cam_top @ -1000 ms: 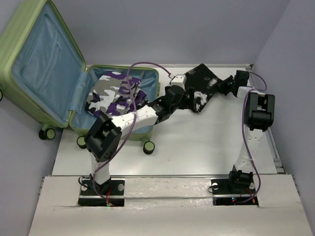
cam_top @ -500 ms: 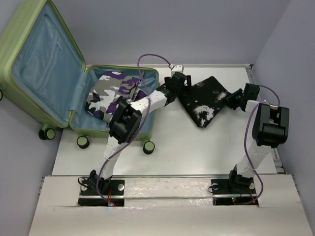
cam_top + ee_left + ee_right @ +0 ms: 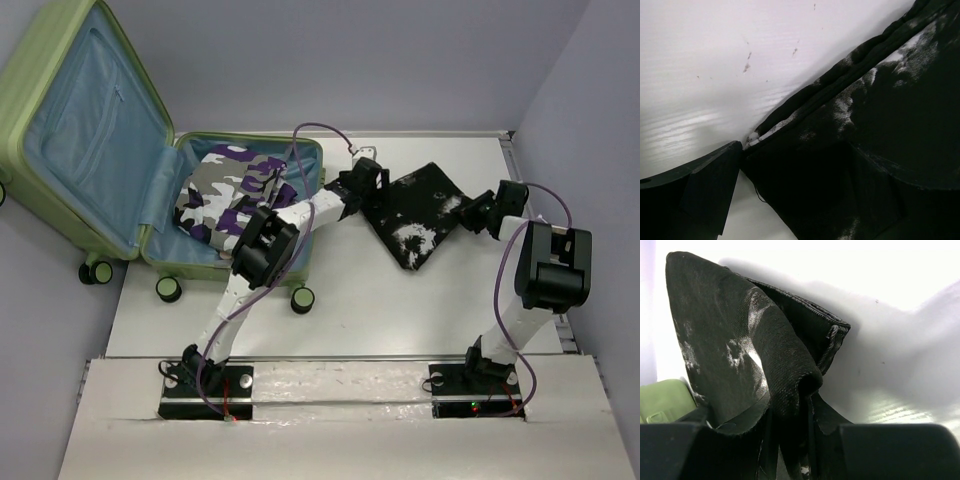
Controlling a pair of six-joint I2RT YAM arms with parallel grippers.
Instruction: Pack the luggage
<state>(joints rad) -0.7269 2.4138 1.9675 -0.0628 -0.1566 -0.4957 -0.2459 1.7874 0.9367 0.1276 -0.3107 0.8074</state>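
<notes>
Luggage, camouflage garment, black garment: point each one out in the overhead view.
luggage (image 3: 95, 125), top view, blue lid lining.
camouflage garment (image 3: 220, 195), top view, its middle.
black garment (image 3: 415, 210), top view, its middle.

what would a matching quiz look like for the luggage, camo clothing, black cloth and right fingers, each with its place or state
1 luggage
2 camo clothing
3 black cloth
4 right fingers

A pinching the black cloth's corner
B inside the luggage
C open, lid up
D lying on the table

Pairs: 1-C, 2-B, 3-D, 4-A
</notes>
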